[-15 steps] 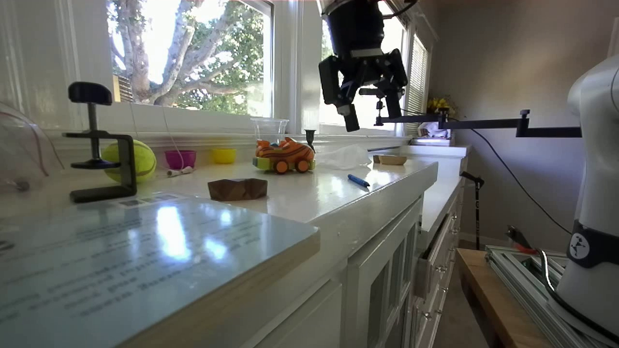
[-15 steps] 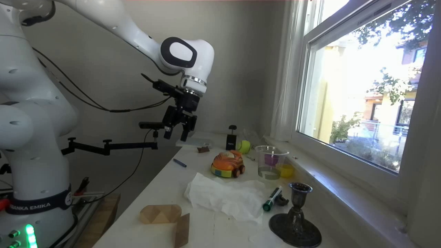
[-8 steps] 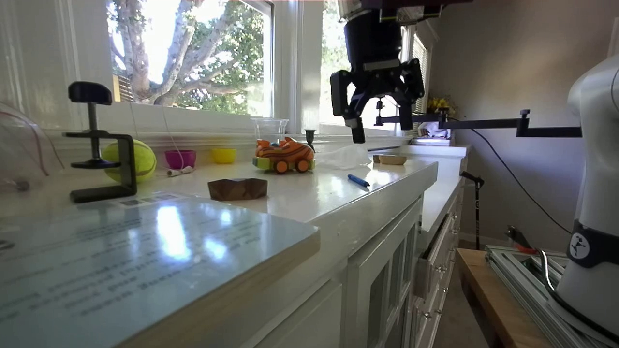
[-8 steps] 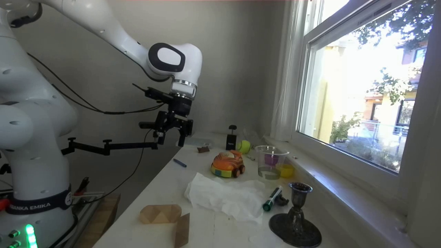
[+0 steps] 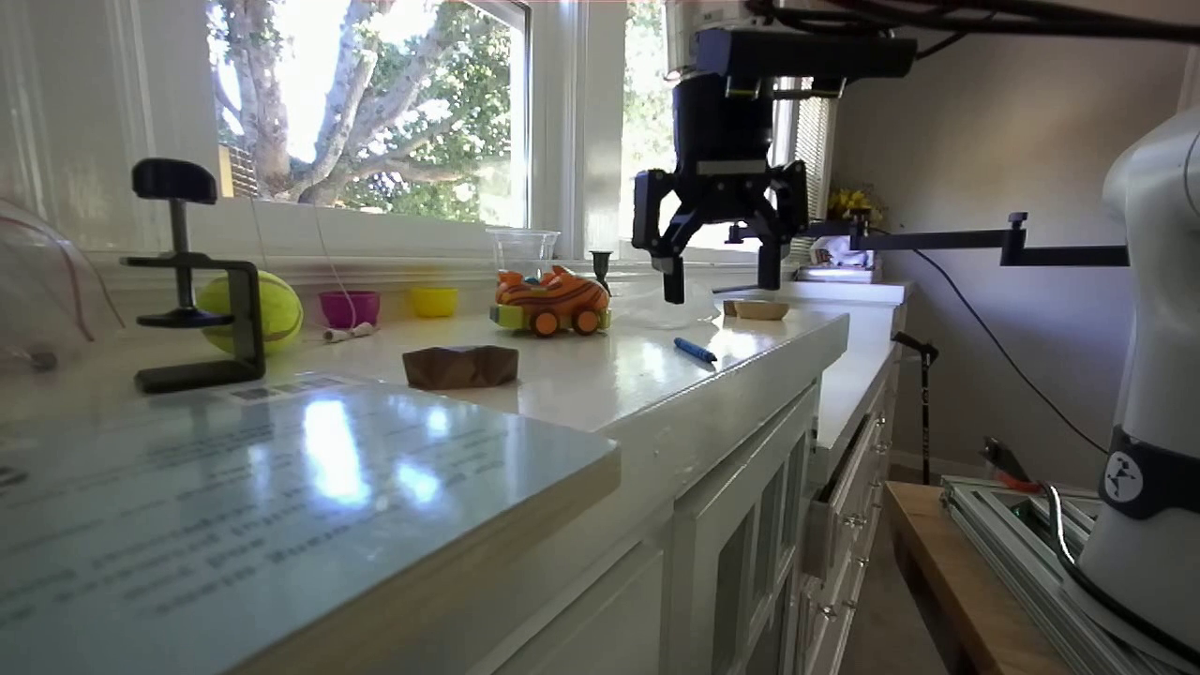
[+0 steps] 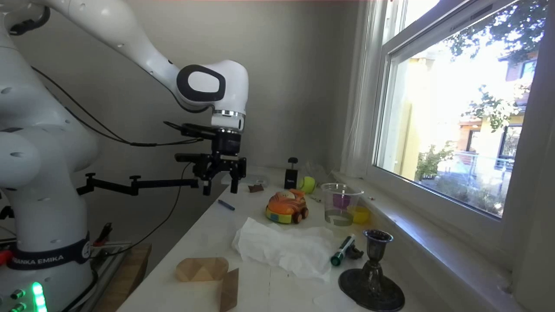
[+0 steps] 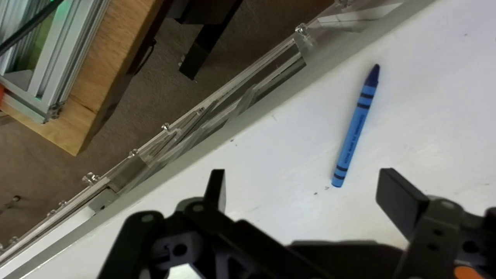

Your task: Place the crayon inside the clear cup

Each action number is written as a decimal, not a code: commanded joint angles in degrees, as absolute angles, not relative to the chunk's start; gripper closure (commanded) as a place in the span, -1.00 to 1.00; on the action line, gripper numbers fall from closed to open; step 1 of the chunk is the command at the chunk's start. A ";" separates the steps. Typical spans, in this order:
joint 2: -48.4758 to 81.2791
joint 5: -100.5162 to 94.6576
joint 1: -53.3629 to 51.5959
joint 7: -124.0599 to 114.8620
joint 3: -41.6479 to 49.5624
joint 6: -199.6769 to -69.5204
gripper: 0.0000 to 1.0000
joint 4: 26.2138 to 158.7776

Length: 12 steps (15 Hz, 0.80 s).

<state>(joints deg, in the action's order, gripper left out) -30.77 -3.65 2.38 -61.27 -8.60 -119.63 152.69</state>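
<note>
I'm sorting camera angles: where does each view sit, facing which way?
An exterior view sits low near the clamp, facing along the counter; gripper and arm base show.
An exterior view sits near the candlestick, facing back toward that clamp; gripper and arm show.
The wrist view, above the counter, looks down at the crayon; gripper fingers show.
Both exterior views share the toy car and clear cup.

A glossy white counter runs beneath white-framed windows, and daylight through them reflects from its surface. The cabinetry below is fitted with paned doors and drawers with clear knobs. A plain grey wall rises beyond the counter; a brown floor separates the cabinetry from a wooden table.
</note>
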 commanded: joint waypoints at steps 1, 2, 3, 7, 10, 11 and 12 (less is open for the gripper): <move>-30.95 -1.80 1.98 -59.73 -7.94 -124.99 -1.00 154.91; -30.54 -1.58 1.77 -59.57 -8.06 -126.24 -1.00 155.03; -30.29 -1.57 1.58 -59.57 -8.30 -127.10 -1.00 155.19; -29.62 0.28 0.46 -59.45 -8.21 -129.26 -1.00 156.07; -28.42 3.78 -0.20 -59.57 -7.73 -130.67 -1.00 156.47; -28.00 4.73 -0.22 -59.65 -7.70 -130.52 -1.00 156.54; -27.59 5.54 -0.24 -59.45 -7.65 -130.57 -1.00 156.54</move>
<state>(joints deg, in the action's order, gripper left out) -28.74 2.07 0.41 -60.66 -8.36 -128.84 156.00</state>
